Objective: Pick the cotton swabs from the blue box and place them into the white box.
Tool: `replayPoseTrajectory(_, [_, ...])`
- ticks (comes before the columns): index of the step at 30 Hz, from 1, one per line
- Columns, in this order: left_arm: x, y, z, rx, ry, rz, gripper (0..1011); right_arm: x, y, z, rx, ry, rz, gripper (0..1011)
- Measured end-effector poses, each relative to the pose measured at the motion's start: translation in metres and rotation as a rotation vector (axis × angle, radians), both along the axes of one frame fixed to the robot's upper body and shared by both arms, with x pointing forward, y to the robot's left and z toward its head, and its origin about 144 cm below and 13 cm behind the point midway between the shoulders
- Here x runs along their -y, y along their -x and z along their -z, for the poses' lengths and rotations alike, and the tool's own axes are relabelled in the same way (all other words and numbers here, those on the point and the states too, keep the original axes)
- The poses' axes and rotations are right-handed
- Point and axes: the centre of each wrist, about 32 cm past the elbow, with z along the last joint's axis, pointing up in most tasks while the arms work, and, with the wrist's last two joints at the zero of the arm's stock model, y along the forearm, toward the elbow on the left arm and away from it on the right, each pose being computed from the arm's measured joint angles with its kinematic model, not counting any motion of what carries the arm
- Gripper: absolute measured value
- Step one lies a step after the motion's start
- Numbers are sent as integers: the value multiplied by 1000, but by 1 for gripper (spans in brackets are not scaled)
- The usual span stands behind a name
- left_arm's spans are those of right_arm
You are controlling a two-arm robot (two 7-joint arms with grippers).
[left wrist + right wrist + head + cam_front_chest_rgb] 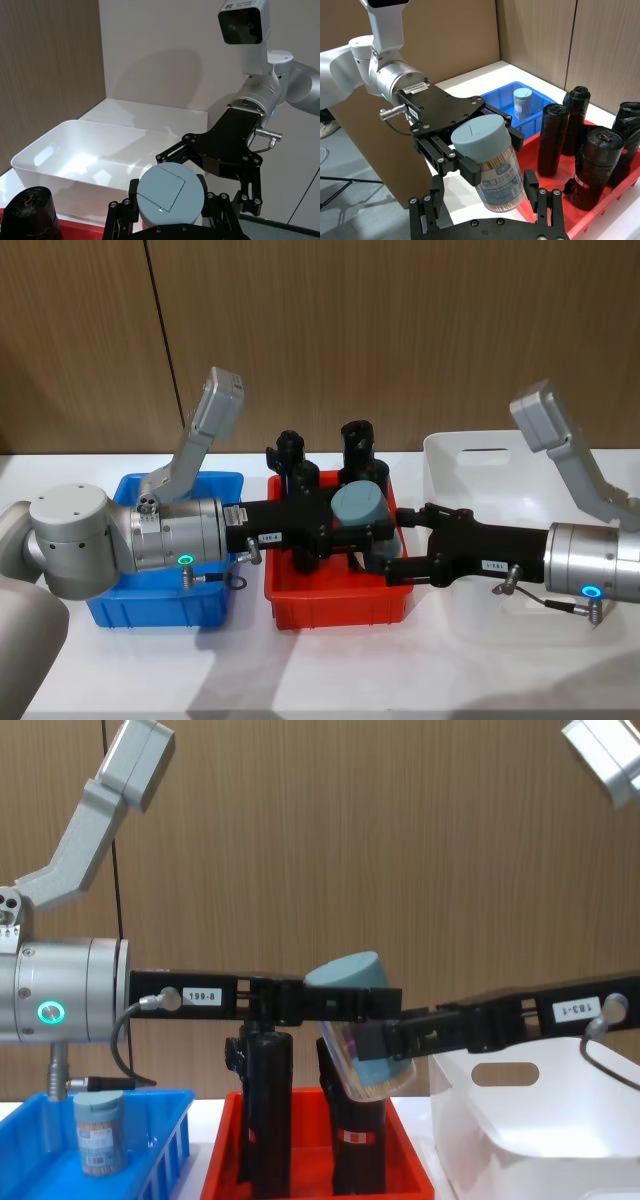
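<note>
Cotton swabs (492,165), clear blue-lidded tub, tilted over red tray (330,612).
Left gripper (490,150) fingers clamp it, right gripper (485,189) fingers gape wide; early release drops it.

From above, the left arm (150,530) covers much of the blue box (150,612) and, with the right arm (480,550), the lower parts of the black cylinders (357,443). The white box (520,1125) runs off the chest view's edge. The label on the held cotton swabs (497,172) shows up close in the right wrist view
</note>
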Motion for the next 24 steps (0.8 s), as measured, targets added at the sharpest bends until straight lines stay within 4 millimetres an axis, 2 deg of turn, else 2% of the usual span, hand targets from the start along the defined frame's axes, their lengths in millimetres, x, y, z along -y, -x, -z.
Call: replayPoseTrajectory(24, [0, 0, 0, 0, 0, 0, 670, -10, -6, 11, 57, 18, 19, 1002])
